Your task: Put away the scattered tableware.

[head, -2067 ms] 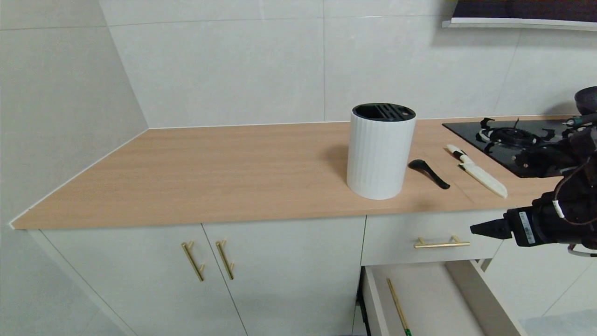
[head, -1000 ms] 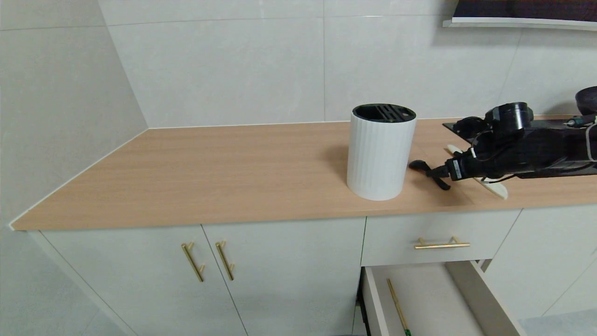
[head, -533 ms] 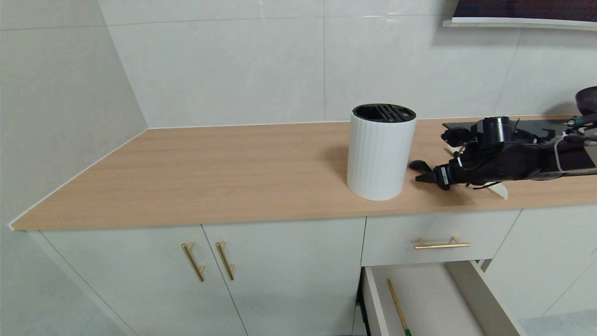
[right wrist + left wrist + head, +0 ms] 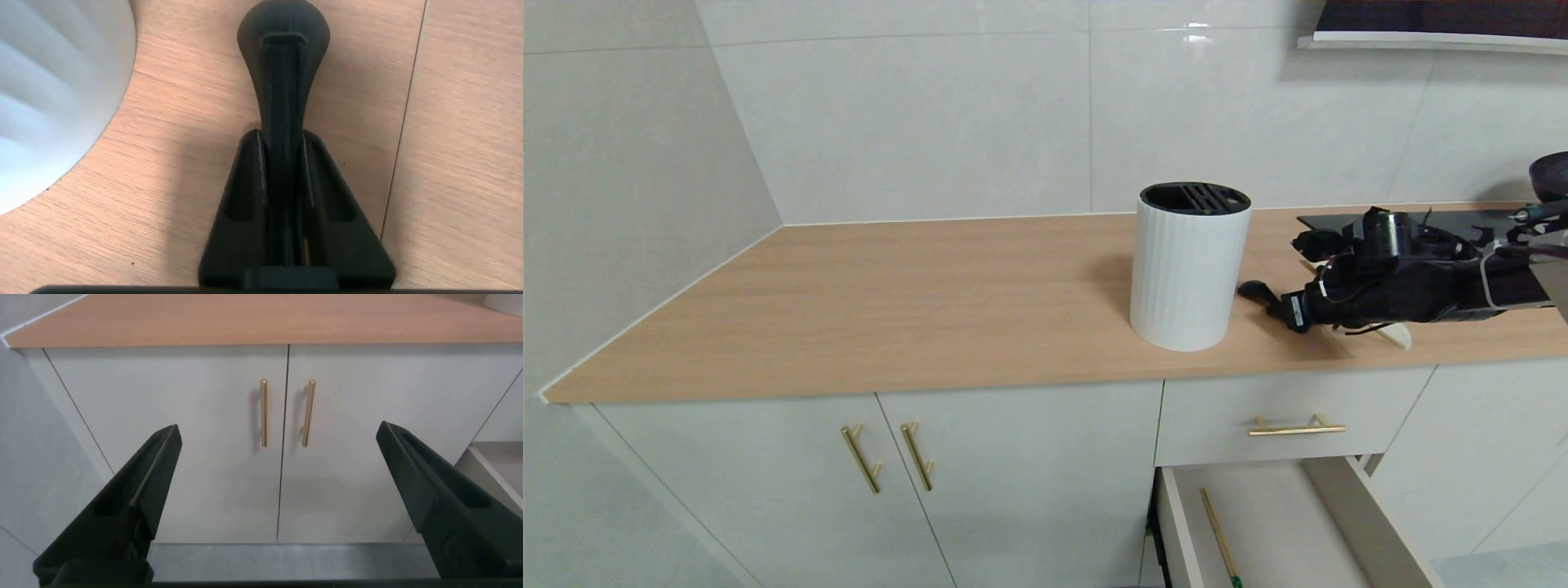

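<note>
Right wrist view: the right gripper (image 4: 283, 145) is seen with its two fingers drawn together on the slim handle of the black spoon (image 4: 283, 45), just behind the rounded bowl, which points away from the wrist. The spoon is found on the wooden countertop (image 4: 931, 302), just beside the white ribbed utensil holder (image 4: 1188, 265) and between it and the pale knife (image 4: 1395, 333); whether it has been raised off the wood cannot be told. The spoon is judged to be light and stiff, probably of smooth plastic, so little force should be needed. A narrow, slick handle may twist or slide between the pads, and the bowl end is likely the heavier one. A hold close to the bowl, as is taken here, is therefore thought to be sound, since tipping is reduced. Below the counter a drawer (image 4: 1327, 523) is seen pulled out, with a chopstick (image 4: 1217, 527) laid in it. The left gripper (image 4: 278, 441) is held low with its jaws wide apart and nothing between them, before the cabinet doors (image 4: 204, 457).
</note>
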Controlling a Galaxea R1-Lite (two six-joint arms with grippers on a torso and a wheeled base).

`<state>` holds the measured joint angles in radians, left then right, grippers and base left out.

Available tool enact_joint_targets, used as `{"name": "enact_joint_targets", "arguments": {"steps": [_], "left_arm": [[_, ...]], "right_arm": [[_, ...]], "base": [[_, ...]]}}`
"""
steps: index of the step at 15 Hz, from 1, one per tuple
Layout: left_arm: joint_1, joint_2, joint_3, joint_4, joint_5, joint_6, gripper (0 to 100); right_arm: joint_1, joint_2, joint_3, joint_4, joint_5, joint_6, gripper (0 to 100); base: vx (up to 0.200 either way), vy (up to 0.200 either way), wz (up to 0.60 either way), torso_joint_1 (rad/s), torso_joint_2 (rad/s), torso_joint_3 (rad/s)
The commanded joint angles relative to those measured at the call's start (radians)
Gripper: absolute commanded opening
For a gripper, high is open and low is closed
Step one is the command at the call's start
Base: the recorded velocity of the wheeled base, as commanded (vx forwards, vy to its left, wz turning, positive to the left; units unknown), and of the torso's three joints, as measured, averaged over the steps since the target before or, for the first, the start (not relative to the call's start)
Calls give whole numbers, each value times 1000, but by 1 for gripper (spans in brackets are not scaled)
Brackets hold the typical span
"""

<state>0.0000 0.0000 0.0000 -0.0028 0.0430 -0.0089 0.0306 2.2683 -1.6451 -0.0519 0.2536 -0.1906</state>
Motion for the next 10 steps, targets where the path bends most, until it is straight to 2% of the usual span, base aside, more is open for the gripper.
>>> {"name": "enact_joint_targets", "arguments": {"steps": [1,4,6,8,10], "left_arm": [[0,0,0,0,0,0,100],[0,0,0,0,0,0,100],[0,0,0,0,0,0,100],[0,0,0,0,0,0,100],[0,0,0,0,0,0,100]], "right_arm": [[0,13,-5,7,1,-1,0],[-5,-29,13,12,-7,3,0],[-20,-153,97,21,-8,62,0],[-32,-299,219,26,-11,111,0],[-38,-490,429,26,-42,160,0]], "base": [[0,0,0,0,0,0],[0,0,0,0,0,0],[0,0,0,0,0,0],[0,0,0,0,0,0],[0,0,0,0,0,0]]}}
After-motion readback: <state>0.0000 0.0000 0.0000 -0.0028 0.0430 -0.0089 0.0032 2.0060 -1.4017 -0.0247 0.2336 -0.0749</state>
